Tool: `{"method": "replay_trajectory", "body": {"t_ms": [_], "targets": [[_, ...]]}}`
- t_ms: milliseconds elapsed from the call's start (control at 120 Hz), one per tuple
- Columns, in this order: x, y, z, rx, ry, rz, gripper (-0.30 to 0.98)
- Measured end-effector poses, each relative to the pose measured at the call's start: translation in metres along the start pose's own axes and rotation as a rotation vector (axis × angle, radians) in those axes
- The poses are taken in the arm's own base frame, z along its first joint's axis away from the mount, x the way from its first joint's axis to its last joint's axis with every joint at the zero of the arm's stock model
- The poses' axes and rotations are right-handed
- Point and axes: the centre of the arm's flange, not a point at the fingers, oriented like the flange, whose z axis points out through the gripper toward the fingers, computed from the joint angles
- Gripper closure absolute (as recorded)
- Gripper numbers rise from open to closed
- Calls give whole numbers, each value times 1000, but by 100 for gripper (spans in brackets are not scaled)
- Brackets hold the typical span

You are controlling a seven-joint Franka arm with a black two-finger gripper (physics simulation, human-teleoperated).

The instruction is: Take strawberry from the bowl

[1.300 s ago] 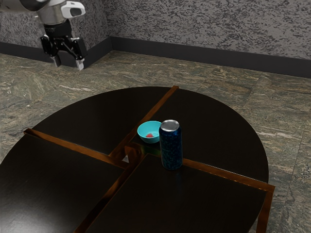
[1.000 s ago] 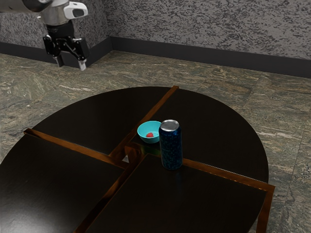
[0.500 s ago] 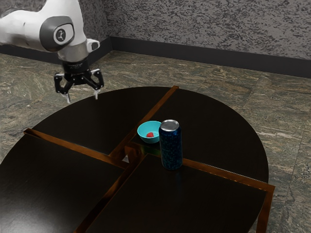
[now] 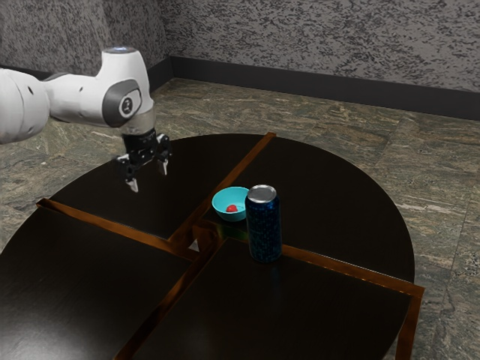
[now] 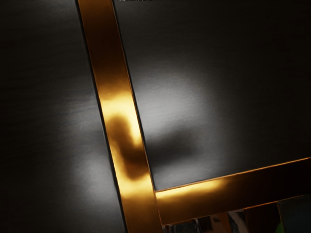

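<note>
Strawberry [image 4: 232, 209] sits in the bowl [image 4: 226, 215]; I judge this the approach. Jaws stand wide and empty; next I should cross over it, clear of the can [image 4: 264, 229], then descend.

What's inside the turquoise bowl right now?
A red strawberry lies in the bowl. The can covers the bowl's edge on the exterior view's right, so anything behind it is hidden.

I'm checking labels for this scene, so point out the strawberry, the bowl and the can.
Strawberry [image 4: 232, 209]: exterior view, on its red upper side.
Bowl [image 4: 226, 215]: exterior view, on its outer wall.
Can [image 4: 264, 226]: exterior view, on the middle of its blue side.
</note>
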Motion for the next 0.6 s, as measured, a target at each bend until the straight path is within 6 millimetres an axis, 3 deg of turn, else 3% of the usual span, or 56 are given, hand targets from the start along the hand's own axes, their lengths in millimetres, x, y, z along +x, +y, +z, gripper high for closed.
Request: {"method": "replay_trajectory", "body": {"t_ms": [317, 442, 533, 600], "targets": [[-11, 73, 21, -85, -17, -146, 2], [-30, 105, 36, -103, -31, -153, 3], [-39, 123, 42, -103, -40, -159, 3], [-34, 128, 48, -84, -51, -178, 3]]}}
